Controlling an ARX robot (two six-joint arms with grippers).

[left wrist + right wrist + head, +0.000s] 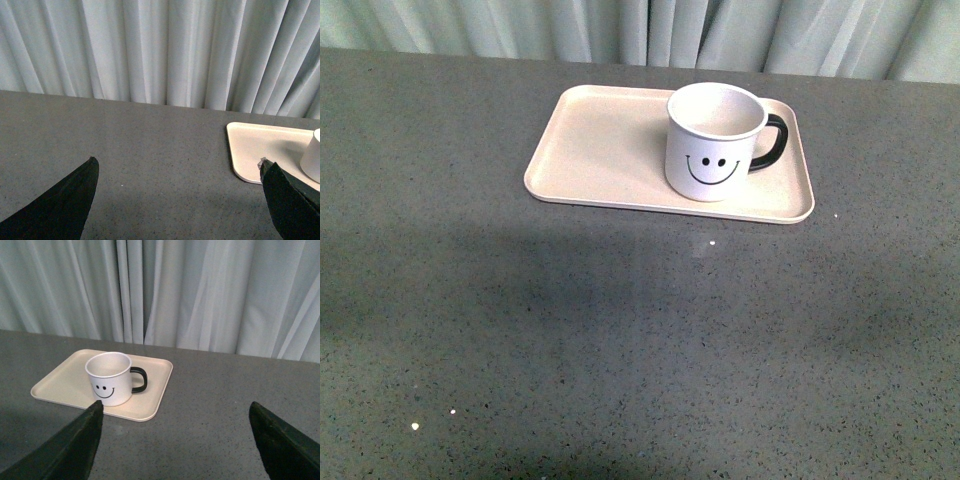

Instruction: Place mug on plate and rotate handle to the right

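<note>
The white mug (714, 142) with a black smiley face stands upright on the right half of the pale pink-beige plate (595, 150). Its black handle (774, 142) points to the right in the front view. Neither arm shows in the front view. In the right wrist view the mug (109, 378), its handle (139, 379) and the plate (60, 382) lie well ahead of my open right gripper (176, 412), which holds nothing. My left gripper (179, 167) is open and empty over bare table, with the plate's corner (250, 145) and the mug's edge (313, 157) beyond one fingertip.
The plate rests on a grey speckled table (620, 340) near its far side. Pale pleated curtains (650, 25) hang right behind the table's back edge. Bare tabletop stretches in front of the plate.
</note>
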